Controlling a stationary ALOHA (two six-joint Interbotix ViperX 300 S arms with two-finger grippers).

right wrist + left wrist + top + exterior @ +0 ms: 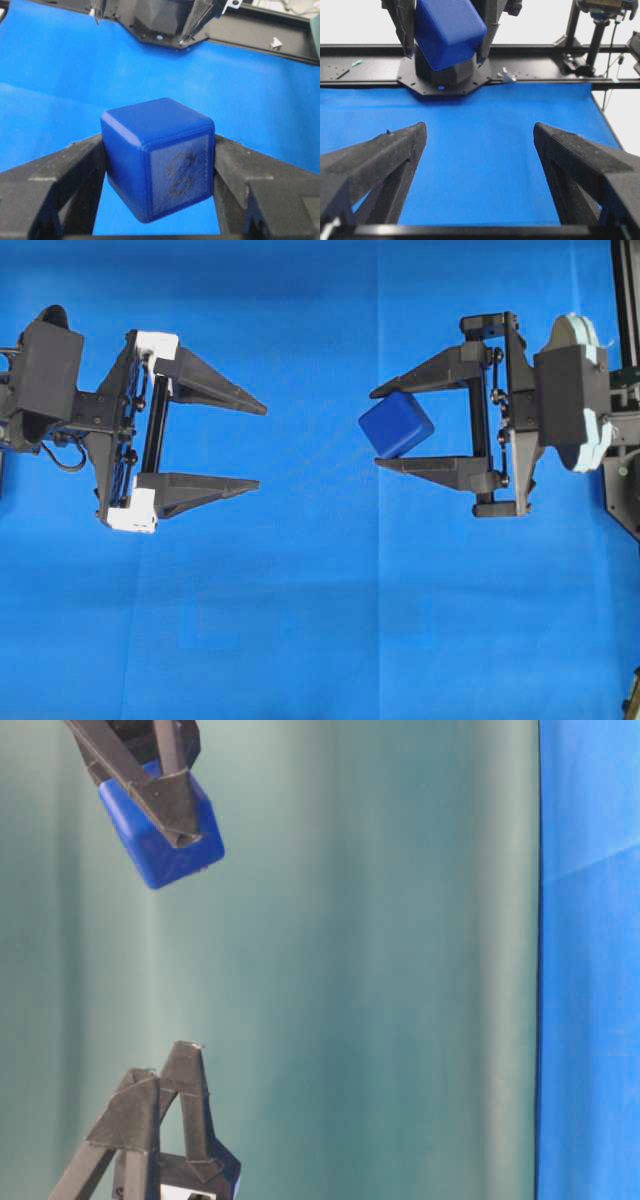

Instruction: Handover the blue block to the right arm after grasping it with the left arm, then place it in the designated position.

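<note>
The right tool is clamped on the block, held tilted at its fingertips above the cloth. The left tool stands well apart from it, fingers spread wide, holding nothing.

The blue block, a dark-blue rounded cube with a faint embossed mark, is being held tilted above the cloth, clamped between the right hand's fingers; the left hand is being kept spread, well apart.

Bright blue cloth spread flat over the table
</note>
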